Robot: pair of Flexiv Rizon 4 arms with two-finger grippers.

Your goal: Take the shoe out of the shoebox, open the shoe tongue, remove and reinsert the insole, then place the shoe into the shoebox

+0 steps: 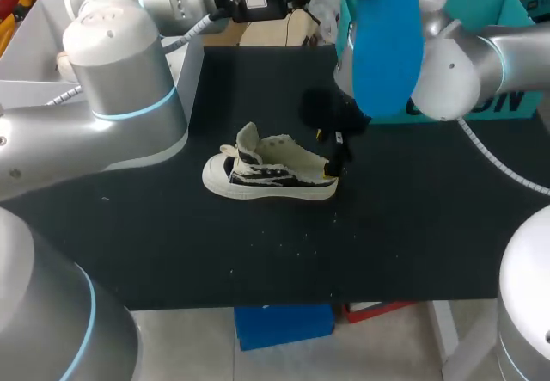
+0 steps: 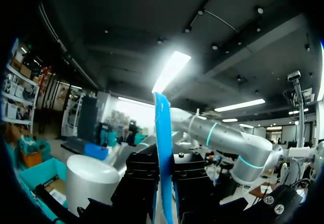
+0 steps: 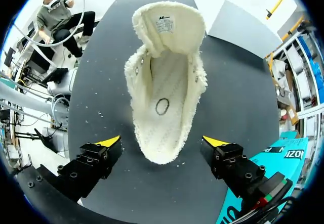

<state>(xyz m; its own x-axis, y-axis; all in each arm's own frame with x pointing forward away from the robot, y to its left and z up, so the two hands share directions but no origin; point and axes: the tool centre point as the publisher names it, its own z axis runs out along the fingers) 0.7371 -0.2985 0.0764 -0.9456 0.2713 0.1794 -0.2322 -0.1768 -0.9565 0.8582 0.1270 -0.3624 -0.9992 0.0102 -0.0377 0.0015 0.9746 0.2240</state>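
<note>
Insole is out of the shoe, so this looks like the remove/reinsert step, approx. halfway thru the task. Left end effector is clamped on the blue insole, fingers closed onto it from both sides, holding it upright and well above the counter. Shoe lies on the counter near the middle, sole down, w/ tongue folded fwd so the opening is wide and the bare footbed shows. Right end effector hangs over the heel end, fingers spread wide either side of the heel, holding nothing; can't tell for sure if either tip touches the shoe. Teal shoebox sits at the far right of the counter, apart from the shoe. Next move prob. calls for bringing the insole down, tilting it toe-first into the opening and sliding it flat. The right side could steady the heel so the shoe doesn't skid.
</note>
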